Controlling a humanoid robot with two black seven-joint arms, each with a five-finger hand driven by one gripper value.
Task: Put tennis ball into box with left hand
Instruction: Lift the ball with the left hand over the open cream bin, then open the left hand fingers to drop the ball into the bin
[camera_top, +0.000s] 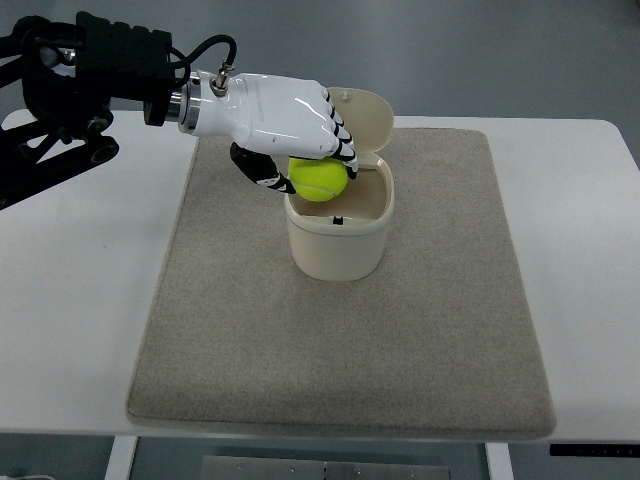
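Release is the step in hand — the left hand (290, 125) grips the tennis ball (319, 179) in curled fingers, holding it over the near-left rim of the open box (340, 245) on the mat (340, 330). Next, probably, a small shift inward — then spreading the fingers.

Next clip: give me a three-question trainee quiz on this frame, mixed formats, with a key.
1. True or false: the tennis ball already rests on the bottom of the box.
2. Which hand holds the ball? A) left B) right C) neither
3. Fill in: the box's hinged lid is ____.

Key: 1. False; the left hand grips the ball in its fingers over the box's opening. 2. A. 3. open, tipped back behind the box, which stands on the beige mat.
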